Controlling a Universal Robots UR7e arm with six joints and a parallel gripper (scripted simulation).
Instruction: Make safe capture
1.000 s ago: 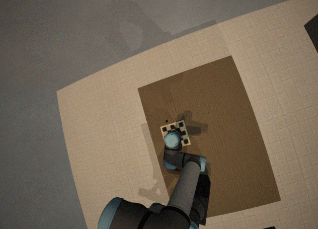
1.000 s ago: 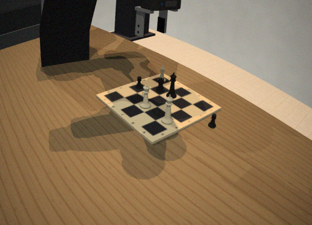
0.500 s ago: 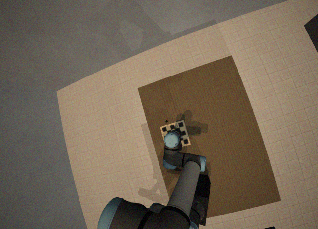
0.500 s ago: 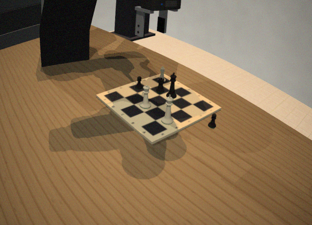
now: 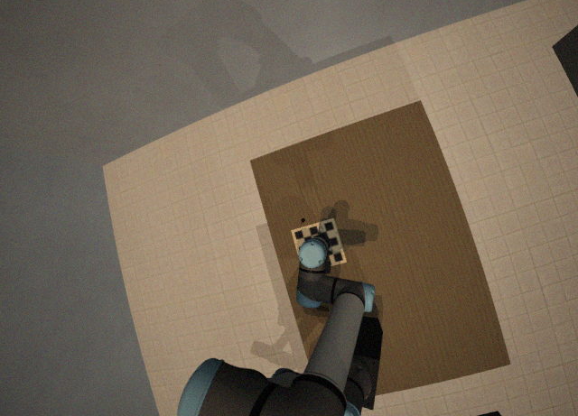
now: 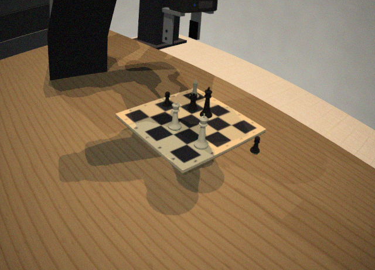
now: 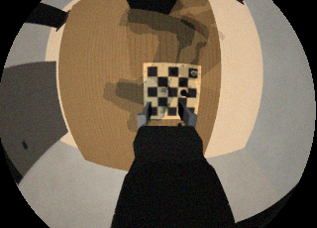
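Observation:
A small chessboard (image 6: pixel 140 130) (image 5: pixel 341 258) (image 7: pixel 147 69) lies on the wooden table. In the exterior view, two tall white pieces stand on it: one near the front edge (image 6: pixel 201 132) and one further left (image 6: pixel 174 116). A small white piece (image 6: pixel 194 86) stands at the far corner. A tall black piece (image 6: pixel 207 102), a shorter black piece (image 6: pixel 192 102) and a black pawn (image 6: pixel 166 99) stand at the back. Another black pawn (image 6: pixel 255 145) (image 5: pixel 302 219) stands upright on the table just off the board's right side. My gripper (image 6: pixel 182 27) (image 7: pixel 164 107) is open and empty, high above the board.
The arm's dark column (image 6: pixel 78 31) stands on the table behind the board on the left. The brown table top (image 6: pixel 91 215) (image 5: pixel 396 192) ends at a curved edge on the right, with tiled floor (image 6: pixel 302 91) (image 5: pixel 186 192) beyond.

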